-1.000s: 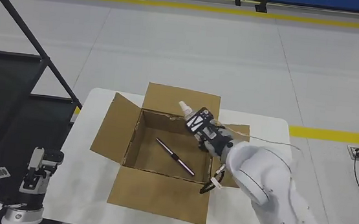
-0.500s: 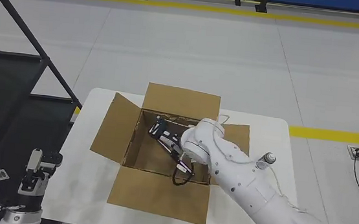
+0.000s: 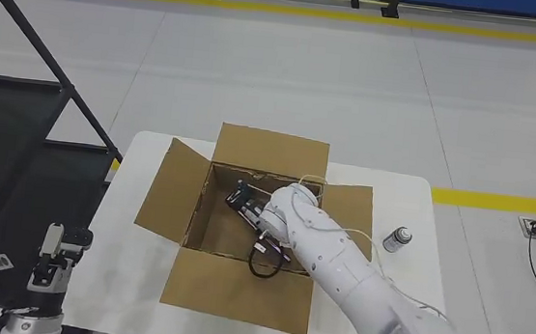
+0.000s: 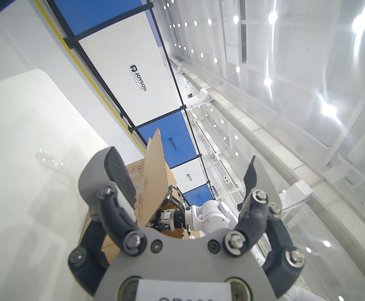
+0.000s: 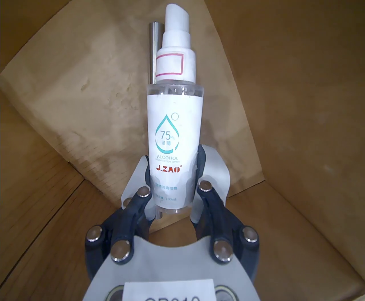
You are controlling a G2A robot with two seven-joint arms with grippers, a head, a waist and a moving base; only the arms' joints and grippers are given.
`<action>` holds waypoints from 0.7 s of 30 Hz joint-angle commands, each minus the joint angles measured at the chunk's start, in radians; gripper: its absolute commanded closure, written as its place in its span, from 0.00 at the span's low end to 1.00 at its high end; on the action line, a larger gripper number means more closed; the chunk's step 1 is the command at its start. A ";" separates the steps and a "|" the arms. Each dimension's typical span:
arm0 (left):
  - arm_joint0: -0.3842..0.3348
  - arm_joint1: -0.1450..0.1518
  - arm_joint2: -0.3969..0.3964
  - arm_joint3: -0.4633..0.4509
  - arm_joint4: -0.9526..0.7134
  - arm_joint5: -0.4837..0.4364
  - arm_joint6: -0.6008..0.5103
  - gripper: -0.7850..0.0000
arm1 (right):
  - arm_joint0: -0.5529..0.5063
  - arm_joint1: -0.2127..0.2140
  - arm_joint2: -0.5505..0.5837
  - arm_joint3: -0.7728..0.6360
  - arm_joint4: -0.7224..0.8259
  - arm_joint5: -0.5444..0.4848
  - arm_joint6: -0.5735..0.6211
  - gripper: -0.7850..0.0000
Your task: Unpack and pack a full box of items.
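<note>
The box [image 3: 237, 290] is plain brown cardboard. The spray bottle [image 5: 174, 128] is clear with a white label, teal drop outline and red-outlined white cap.

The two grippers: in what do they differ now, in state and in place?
The left gripper is open and holds nothing; the right gripper is shut on the spray bottle. The left gripper is beside the table, apart from the cardboard box; the right gripper is down inside that box. Both have the same dark, two-fingered build.
</note>
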 commanded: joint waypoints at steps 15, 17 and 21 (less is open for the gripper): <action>-0.011 -0.002 0.014 0.000 0.016 0.007 0.000 0.00 | 0.038 -0.091 -0.014 0.158 -0.015 -0.018 -0.045 0.56; -0.012 -0.002 0.015 0.002 0.015 0.009 -0.004 0.00 | 0.040 -0.097 -0.015 0.160 -0.022 -0.013 -0.048 0.56; -0.015 -0.002 0.018 0.003 0.016 0.009 -0.009 0.00 | 0.044 -0.104 -0.012 0.155 -0.032 -0.014 -0.065 0.56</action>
